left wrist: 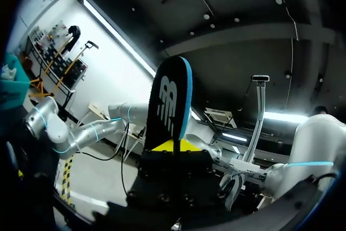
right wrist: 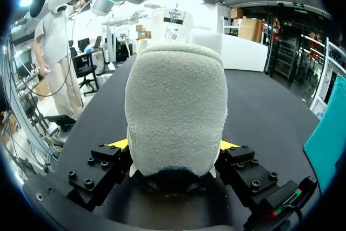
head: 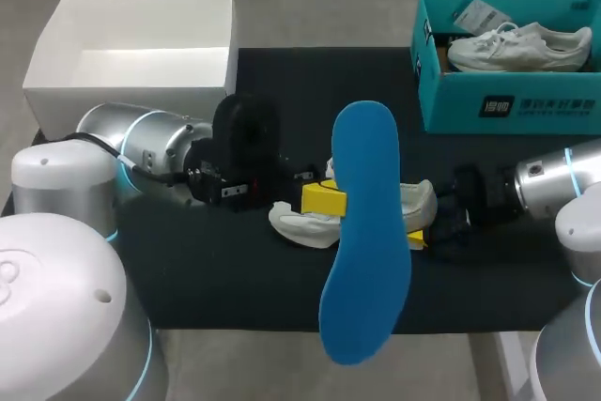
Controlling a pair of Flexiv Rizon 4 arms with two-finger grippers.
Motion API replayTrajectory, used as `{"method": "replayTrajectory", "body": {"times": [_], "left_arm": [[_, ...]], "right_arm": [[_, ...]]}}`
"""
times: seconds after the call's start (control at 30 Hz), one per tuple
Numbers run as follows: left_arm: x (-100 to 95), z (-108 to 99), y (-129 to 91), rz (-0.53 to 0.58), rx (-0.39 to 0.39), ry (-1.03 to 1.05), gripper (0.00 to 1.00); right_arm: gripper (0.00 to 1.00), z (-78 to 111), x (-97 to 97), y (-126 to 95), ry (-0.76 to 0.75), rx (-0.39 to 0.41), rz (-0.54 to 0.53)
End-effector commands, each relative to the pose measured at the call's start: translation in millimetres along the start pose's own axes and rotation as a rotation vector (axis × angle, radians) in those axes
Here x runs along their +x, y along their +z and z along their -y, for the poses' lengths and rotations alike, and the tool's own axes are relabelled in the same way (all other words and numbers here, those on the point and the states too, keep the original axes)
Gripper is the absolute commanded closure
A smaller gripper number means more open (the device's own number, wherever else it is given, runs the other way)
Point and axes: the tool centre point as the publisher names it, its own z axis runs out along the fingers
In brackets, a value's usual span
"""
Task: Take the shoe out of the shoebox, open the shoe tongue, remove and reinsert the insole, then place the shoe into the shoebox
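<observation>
A blue insole point(head: 366, 232) is held up off the table, standing on end, with my left gripper point(head: 324, 199) shut on one long edge. In the left wrist view the insole point(left wrist: 170, 104) shows its black underside and blue rim, rising from between the yellow tips of the left gripper point(left wrist: 173, 145). Below the insole, a white shoe point(head: 299, 227) lies on the black mat point(head: 235, 279). My right gripper point(head: 420, 223) holds its heel end from both sides. In the right wrist view the shoe's heel point(right wrist: 175, 112) fills the space between the right gripper's point(right wrist: 173, 147) fingers, with the tongue standing up behind.
A teal shoebox point(head: 512, 100) stands at the back right with a second white shoe point(head: 516, 46) inside. An open white box point(head: 131, 82) sits at the back left. My left arm's body is raised over the mat's left side.
</observation>
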Motion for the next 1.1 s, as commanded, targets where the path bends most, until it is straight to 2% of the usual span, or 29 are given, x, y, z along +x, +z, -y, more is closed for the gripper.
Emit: {"method": "replayTrajectory", "body": {"times": [0.03, 0.17, 1.03, 1.07, 1.1], "left_arm": [[-4.5, -0.6, 1.3, -0.01, 0.012, -0.002, 1.0], [-9.4, 0.6, 4.3, -0.022, 0.017, 0.004, 1.0], [-9.4, 0.6, 4.3, -0.022, 0.017, 0.004, 1.0], [-9.4, 0.6, 4.3, -0.022, 0.017, 0.004, 1.0], [-9.4, 0.6, 4.3, -0.022, 0.017, 0.004, 1.0]], "right_arm": [[1.0, 1.7, 0.8, 1.5, 0.0, 0.001, 0.002], [1.0, 1.7, 0.8, 1.5, 0.0, 0.001, 0.002], [1.0, 1.7, 0.8, 1.5, 0.0, 0.001, 0.002], [0.89, 1.7, 0.8, 1.5, 0.0, 0.001, 0.002], [0.61, 1.7, 0.8, 1.5, 0.0, 0.001, 0.002]]}}
